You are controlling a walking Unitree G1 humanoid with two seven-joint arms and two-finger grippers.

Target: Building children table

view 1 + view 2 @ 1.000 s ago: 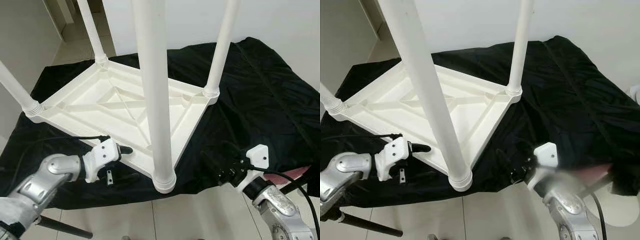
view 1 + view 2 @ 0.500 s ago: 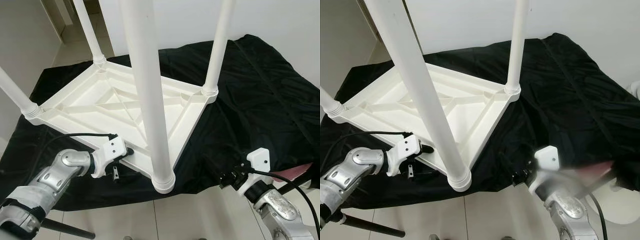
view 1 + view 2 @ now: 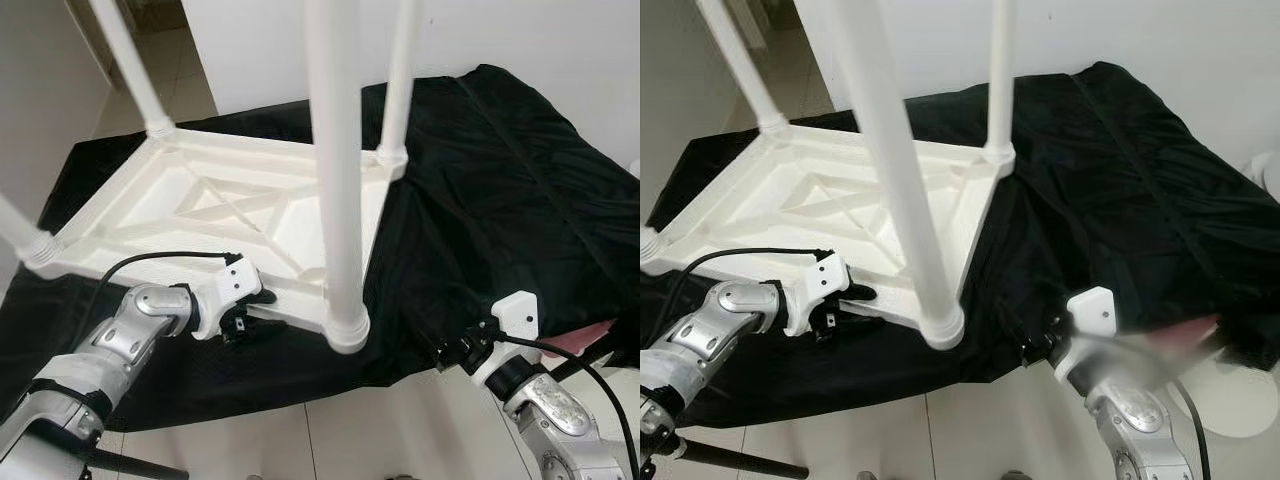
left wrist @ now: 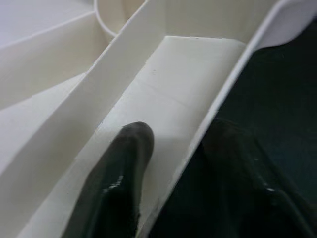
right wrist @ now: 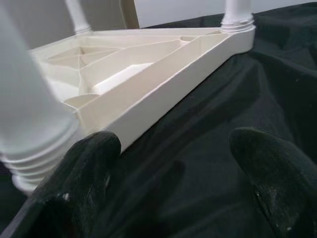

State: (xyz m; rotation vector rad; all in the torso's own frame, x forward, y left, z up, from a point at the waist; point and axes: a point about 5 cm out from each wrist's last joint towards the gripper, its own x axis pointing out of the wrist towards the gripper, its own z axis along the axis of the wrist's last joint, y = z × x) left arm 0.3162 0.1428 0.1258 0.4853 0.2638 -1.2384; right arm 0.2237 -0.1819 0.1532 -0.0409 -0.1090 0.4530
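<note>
Left gripper [image 3: 252, 303] straddles the near rim of the inverted white children table [image 3: 200, 215], beside the nearest leg [image 3: 338, 180]; fingers closed down on the rim wall. In the left eye view the table lies top-down on a black cloth [image 3: 500, 170] covering the support surface, near corner set back from the cloth's front edge, four legs pointing up. Long axis of the gripped rim runs from the left corner toward the near corner, crossing in front of the left arm.

Right eye view: right gripper [image 3: 1040, 345] hovers off the cloth's front edge, well apart from the table, on the near leg's right. Fingers hard to read here.

Left wrist view: one black finger [image 4: 116, 186] lies inside the rim channel, the other [image 4: 237, 178] outside over dark cloth; the thin rim wall [image 4: 198, 141] sits between them, apparently pinched.

Right wrist view: both fingers [image 5: 84, 178] spread wide, empty; the table's right-hand edge [image 5: 168, 84] lies ahead, slanting away toward the far leg socket [image 5: 237, 20].

Judgement: the left arm is nearer and holds the table; the right gripper would need to advance forward and leftward to meet the edge
</note>
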